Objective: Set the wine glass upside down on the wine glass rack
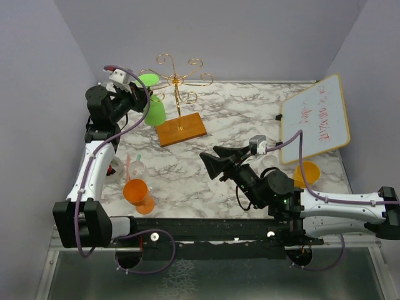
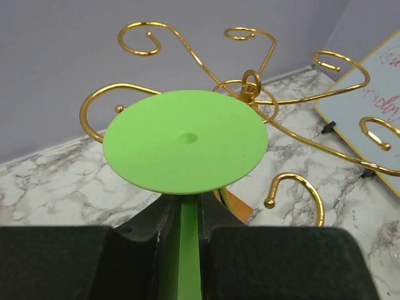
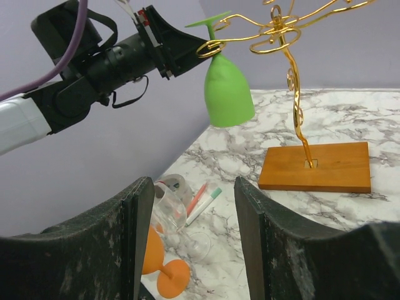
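- Left hand (image 2: 181, 219), upper left of the overhead view: closed narrowly on the stem of the green wine glass (image 3: 228, 94).
- Wine glass: held upside down, foot uppermost, its stem at the curl of one wire arm of the rack (image 1: 181, 129), seen at upper centre.
- Right hand (image 1: 209, 159), lower centre-right: held open with nothing gripped, above the counter (image 1: 250, 112).

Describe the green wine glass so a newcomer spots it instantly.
Find the gold wire rack on its wooden base, back left of the marble table. The green wine glass is upside down at the rack's left side, stem held in the left claw. It's the only green glass; the orange glass is down on the table near the front.
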You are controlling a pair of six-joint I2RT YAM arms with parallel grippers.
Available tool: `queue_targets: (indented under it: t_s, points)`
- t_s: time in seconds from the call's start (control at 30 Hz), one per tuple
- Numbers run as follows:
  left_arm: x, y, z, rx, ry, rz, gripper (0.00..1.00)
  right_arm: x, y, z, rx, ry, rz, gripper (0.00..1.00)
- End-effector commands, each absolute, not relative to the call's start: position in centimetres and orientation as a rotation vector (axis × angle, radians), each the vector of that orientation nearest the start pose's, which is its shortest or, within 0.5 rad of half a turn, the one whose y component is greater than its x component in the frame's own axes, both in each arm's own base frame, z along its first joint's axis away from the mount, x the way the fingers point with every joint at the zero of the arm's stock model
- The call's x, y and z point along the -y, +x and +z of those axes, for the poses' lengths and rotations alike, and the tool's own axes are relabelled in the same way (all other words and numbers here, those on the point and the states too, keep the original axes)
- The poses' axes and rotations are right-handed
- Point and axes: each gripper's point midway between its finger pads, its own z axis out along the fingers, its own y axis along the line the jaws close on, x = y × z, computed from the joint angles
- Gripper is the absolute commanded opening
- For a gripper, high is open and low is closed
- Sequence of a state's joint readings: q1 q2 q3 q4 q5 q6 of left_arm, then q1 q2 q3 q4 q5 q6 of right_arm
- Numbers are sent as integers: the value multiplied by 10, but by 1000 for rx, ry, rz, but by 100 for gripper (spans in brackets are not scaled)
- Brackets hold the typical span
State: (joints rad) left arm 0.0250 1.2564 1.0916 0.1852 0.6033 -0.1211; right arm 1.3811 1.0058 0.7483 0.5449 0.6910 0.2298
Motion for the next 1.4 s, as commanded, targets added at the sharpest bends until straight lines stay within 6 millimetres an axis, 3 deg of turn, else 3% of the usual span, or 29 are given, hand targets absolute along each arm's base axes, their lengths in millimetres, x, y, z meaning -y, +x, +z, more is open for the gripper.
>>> queue_targets:
  t_s: [0.0, 0.23, 0.6, 0.8, 1.0, 1.37]
  points:
    - [99, 409, 340, -1527, 407, -587, 0, -317, 169, 358, -1383, -158, 901, 60]
    - [103, 413, 338, -1504, 458, -604, 0, -319, 169, 359, -1381, -163, 896, 60]
    - [98, 437, 334, -1520, 427, -593, 0, -322, 170, 359, -1376, -157, 902, 60]
    - [94, 442, 341, -1495, 413, -559, 0, -324, 170, 359, -1378, -158, 904, 59]
    - [90, 451, 348, -1481, 297, -591, 0, -329, 170, 357, -1378, -163, 907, 59]
    - [76, 459, 342, -1496, 131, -561, 0, -332, 171, 356, -1378, -160, 913, 59]
